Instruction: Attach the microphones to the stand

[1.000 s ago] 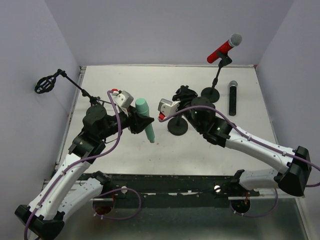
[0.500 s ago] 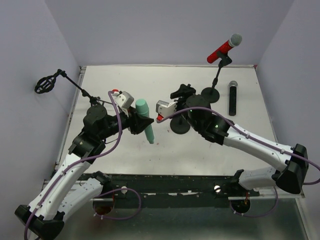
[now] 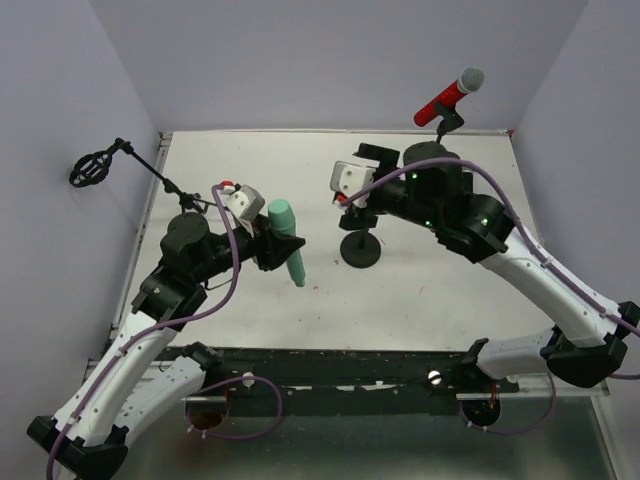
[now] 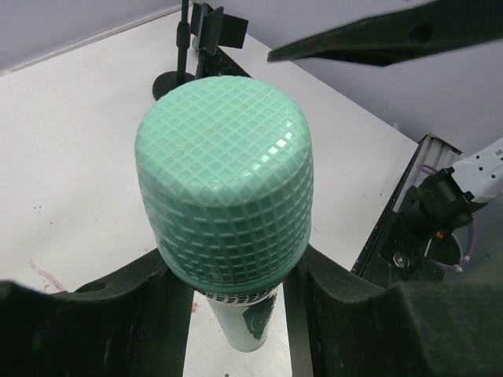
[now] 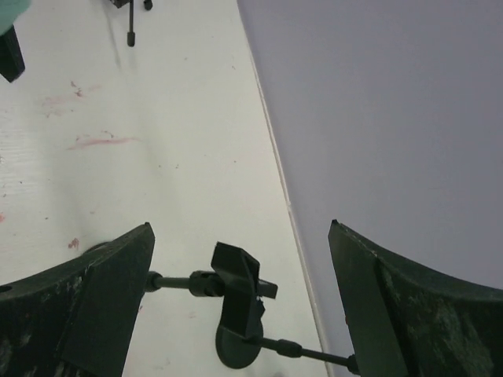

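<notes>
The white worktop bears a black round-based stand just right of centre. A boom stand stands at its ten o'clock edge. A third stand, base hidden, rises at one o'clock. Faint reddish smears mark the surface.

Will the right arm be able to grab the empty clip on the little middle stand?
Probably yes. The right gripper is wide open, and the clip sits just ahead of it, showing between its fingers. Nothing seems to be in the way.
</notes>
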Controlling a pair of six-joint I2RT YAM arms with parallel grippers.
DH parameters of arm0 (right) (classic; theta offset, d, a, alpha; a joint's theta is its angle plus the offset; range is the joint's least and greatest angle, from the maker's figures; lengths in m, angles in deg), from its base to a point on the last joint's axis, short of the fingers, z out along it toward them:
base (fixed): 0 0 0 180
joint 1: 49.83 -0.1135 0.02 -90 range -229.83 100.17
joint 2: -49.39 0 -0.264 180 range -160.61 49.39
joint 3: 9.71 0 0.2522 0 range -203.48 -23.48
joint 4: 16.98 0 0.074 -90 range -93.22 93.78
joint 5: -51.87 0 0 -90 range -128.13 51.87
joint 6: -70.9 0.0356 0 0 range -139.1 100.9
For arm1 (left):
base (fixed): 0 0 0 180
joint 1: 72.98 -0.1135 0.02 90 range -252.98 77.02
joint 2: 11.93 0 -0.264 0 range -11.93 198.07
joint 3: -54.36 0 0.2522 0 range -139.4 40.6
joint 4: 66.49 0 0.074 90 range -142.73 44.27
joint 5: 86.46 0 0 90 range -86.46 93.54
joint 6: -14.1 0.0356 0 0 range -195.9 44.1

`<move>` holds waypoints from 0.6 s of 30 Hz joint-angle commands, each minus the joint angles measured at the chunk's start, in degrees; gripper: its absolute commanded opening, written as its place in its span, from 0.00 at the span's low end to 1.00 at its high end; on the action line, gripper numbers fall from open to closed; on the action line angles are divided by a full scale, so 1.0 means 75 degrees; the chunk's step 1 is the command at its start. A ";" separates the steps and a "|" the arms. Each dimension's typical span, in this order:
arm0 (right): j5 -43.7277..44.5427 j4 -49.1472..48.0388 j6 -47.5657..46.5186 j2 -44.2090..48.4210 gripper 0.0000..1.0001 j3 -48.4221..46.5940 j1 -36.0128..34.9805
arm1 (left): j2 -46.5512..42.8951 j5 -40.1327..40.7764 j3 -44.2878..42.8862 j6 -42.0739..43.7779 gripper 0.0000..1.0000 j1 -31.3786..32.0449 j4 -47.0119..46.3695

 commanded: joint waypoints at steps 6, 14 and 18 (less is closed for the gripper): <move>-0.4444 0.2692 -0.0520 0.0137 1.00 -0.0995 0.2935 | 0.0642 -0.0559 -0.1381 0.0834 0.00 -0.0009 0.0558; -0.5594 0.5143 -0.2173 -0.1410 1.00 -0.2543 0.4659 | 0.0983 -0.0993 -0.1628 0.1245 0.00 0.0002 0.0606; -0.6145 0.5472 -0.3040 -0.1668 1.00 -0.2227 0.5012 | 0.1088 -0.1239 -0.1615 0.1584 0.00 0.0014 0.0570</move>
